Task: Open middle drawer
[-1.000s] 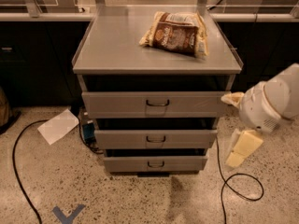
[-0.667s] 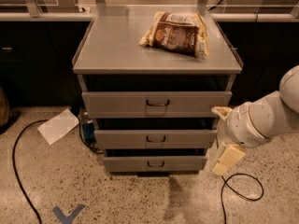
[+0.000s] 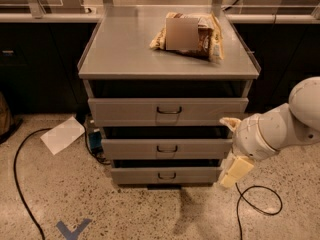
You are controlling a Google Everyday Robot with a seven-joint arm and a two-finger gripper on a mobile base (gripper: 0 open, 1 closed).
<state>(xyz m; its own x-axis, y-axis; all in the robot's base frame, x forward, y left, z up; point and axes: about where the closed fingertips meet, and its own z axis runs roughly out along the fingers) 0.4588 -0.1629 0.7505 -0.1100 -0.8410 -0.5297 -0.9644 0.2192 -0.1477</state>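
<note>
Since a second ago the arm has been swinging in from the right edge of the frame, leftward and lower, toward the cabinet. The fingers [image 3: 237, 169] are standing wide apart, one above the other, gripping nothing. The gripper [image 3: 226, 151] is hovering at centre right, just beside the right end of the middle drawer [image 3: 135, 148]; I cannot tell whether it is touching. That drawer's front is sitting in the lower middle of the frame, its dark wire handle [image 3: 167, 148] well left of the fingers, between the top drawer [image 3: 125, 111] and the bottom drawer [image 3: 135, 175]. The speckled floor [image 3: 165, 214] is lying open in front of the fronts. A black cable [image 3: 260, 204] is looping at lower right under the arm, and a paper sheet [image 3: 62, 135] is lying at left. A snack bag [image 3: 212, 36] is resting on the cabinet top [image 3: 125, 49]; its label is blurred, so I am reading no writing.
</note>
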